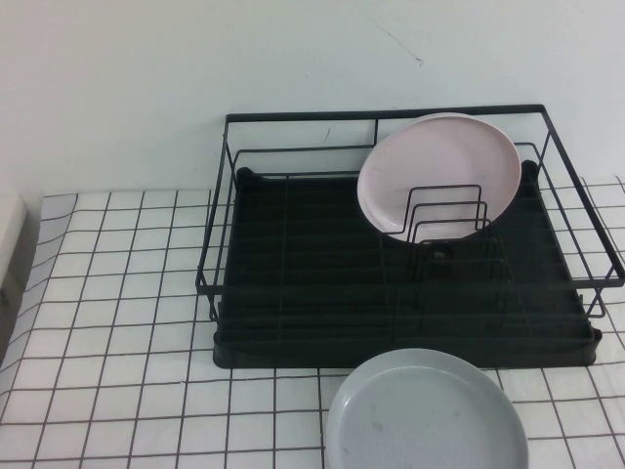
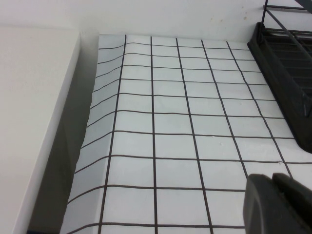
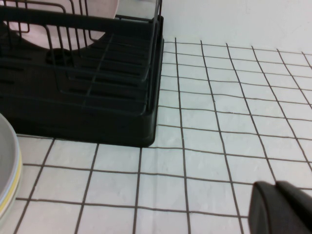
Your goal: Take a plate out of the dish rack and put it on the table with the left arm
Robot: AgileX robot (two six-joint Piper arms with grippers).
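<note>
The pale pink plate (image 1: 438,174) stands on edge in the wire slots at the right rear of the black dish rack (image 1: 293,283). A part of it shows in the right wrist view (image 3: 100,12). Neither arm shows in the high view. My left gripper (image 2: 273,178) is shut and empty, low over the gridded table (image 1: 117,293), left of the rack's end (image 2: 287,53). My right gripper (image 3: 275,186) is shut and empty over the table, off the rack's right front corner (image 3: 146,122).
A pale grey-blue plate (image 1: 426,415) lies on top of a stack of plates in front of the rack, its rim in the right wrist view (image 3: 6,161). A white block (image 2: 34,97) borders the table's left edge. A white wall stands behind.
</note>
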